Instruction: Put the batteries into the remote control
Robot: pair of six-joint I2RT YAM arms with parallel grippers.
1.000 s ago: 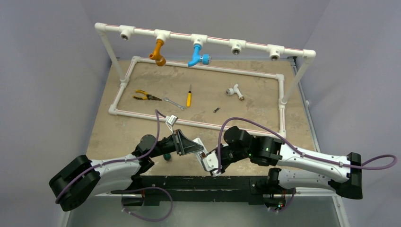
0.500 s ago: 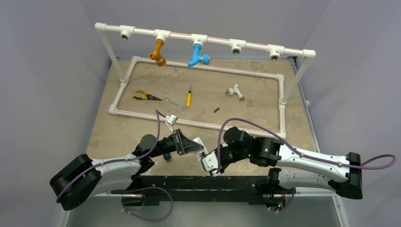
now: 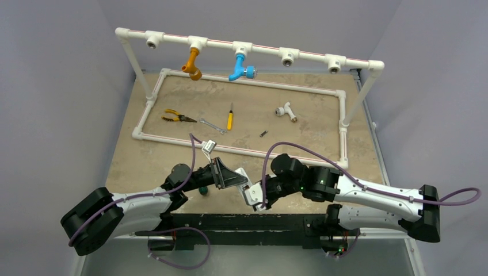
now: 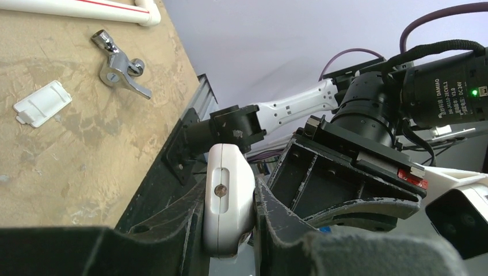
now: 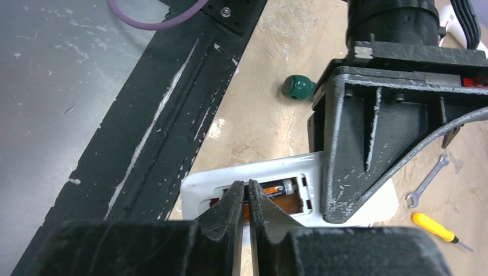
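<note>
My left gripper (image 3: 237, 180) is shut on the white remote control (image 3: 251, 194) and holds it above the table's near edge, with the open battery bay facing the right wrist camera. In the left wrist view the remote's end (image 4: 228, 172) sits clamped between the two fingers. One battery (image 5: 281, 187) lies in the bay of the remote (image 5: 253, 171). My right gripper (image 5: 248, 187) is shut, its tips pressed into the bay on that battery's near part. A second battery (image 3: 263, 133) lies on the table inside the pipe frame.
A small flat white cover (image 4: 42, 103) and a silver tap fitting (image 4: 119, 66) lie on the table. A green knob (image 3: 202, 190) sits near my left arm. Yellow screwdriver (image 3: 229, 119), wrench (image 3: 212, 125), pliers (image 3: 175, 117) and pipe tee (image 3: 285, 110) lie inside the white pipe frame (image 3: 241, 149).
My right arm and gripper have shifted slightly left, toward the remote. The left arm keeps its hold and has barely moved.
</note>
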